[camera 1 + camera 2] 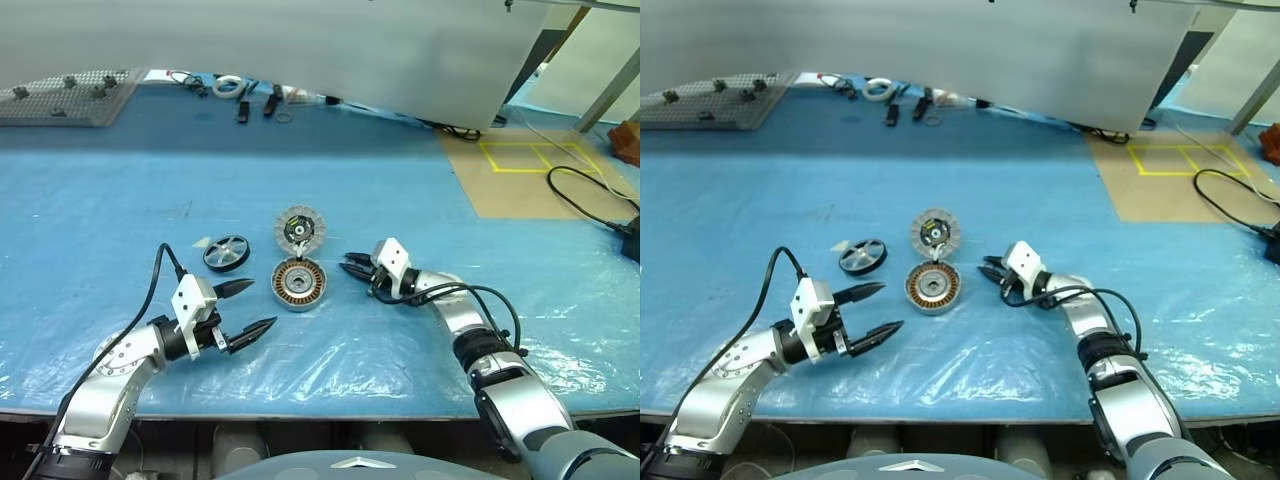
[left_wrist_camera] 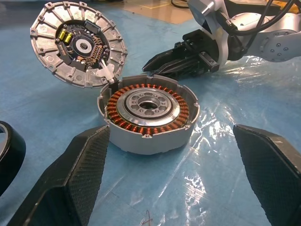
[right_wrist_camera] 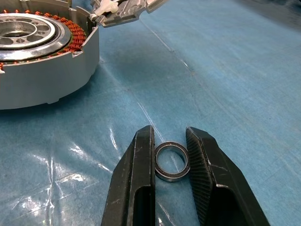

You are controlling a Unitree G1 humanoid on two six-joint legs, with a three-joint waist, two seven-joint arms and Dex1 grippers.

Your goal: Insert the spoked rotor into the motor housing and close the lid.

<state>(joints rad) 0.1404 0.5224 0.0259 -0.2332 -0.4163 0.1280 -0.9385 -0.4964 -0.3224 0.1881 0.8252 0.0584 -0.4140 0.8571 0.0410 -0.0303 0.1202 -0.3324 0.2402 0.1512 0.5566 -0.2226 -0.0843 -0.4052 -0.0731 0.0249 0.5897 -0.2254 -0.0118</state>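
Just off the left side of the motor housing (image 1: 299, 283), the spoked rotor (image 1: 226, 252) sits on the table (image 1: 120, 200), near the housing but not touching it. So by my read the main job hasn't started: the rotor isn't in, and the lid (image 1: 300, 229) is wide open, tilted up from the housing's far edge where a small white hinge piece seems to join them. Everything's left to do: pick up the rotor, drop it in, flip the lid shut.

Materials-wise, the housing is a shallow round cup in matte silver-grey cast metal, with a tidy ring of copper windings around a shiny steel centre with a bore. The lid is a disc with radial ribs around the edge and a dark circuit board in the middle, with a couple of yellow parts on it. The rotor is a wheel with bright silver spokes and a black rim. The table has a blue cover with a crinkly clear plastic sheet over it, glare all over.

The left gripper (image 1: 248, 310) hovers close in front of the housing with its fingers spread wide, holding nothing. The right gripper (image 3: 170, 146) is on the other side of the housing, fingers narrowed around a small metal ring (image 3: 172, 161), thin and shiny like a bearing. It looks pinched between them, though I can't say how firmly.
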